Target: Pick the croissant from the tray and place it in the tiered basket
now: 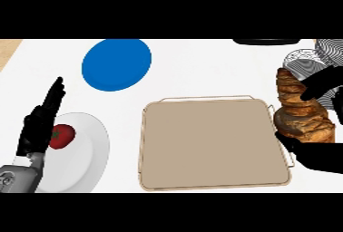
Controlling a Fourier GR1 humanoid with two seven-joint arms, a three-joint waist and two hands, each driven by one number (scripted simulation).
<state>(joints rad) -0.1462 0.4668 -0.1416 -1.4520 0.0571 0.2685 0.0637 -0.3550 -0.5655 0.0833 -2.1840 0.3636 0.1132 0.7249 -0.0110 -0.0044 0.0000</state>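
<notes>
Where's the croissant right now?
In the head view the croissant is at the right, held in the right hand, just off the tray's right edge and below the tiered basket.

i see my right hand (320,154) at the right edge of the head view, fingers (321,84) and thumb curled round the croissant (301,113) so it stands nearly upright in the grasp. my left hand (40,122) shows at the lower left, open with straight fingers pointing up, resting, its grey forearm (17,179) coming in from the lower edge.
</notes>
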